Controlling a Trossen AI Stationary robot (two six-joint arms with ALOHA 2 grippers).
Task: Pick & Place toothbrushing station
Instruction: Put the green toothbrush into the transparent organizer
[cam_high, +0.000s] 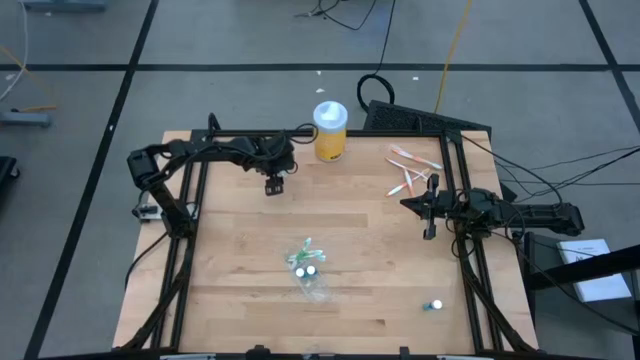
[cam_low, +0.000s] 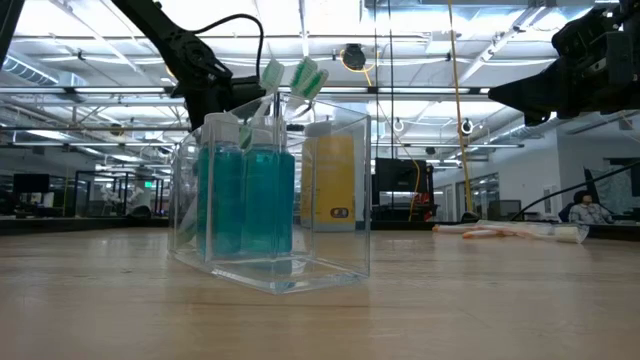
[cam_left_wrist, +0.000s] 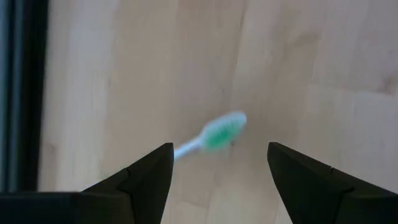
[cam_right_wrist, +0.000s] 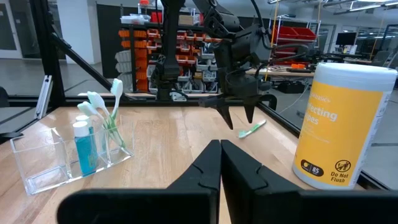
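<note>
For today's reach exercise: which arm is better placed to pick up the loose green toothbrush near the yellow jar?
Left, probably: its pincer hangs open directly over the toothbrush, while the right pincer is shut and farther away.

inside a large industrial lab or workshop: high ceiling with strip lights (cam_low: 300, 45) and exposed beams, shelves of orange and red parts bins (cam_right_wrist: 140, 46), concrete floor (cam_high: 250, 35) taped in black, loose cables (cam_high: 380, 40).
</note>
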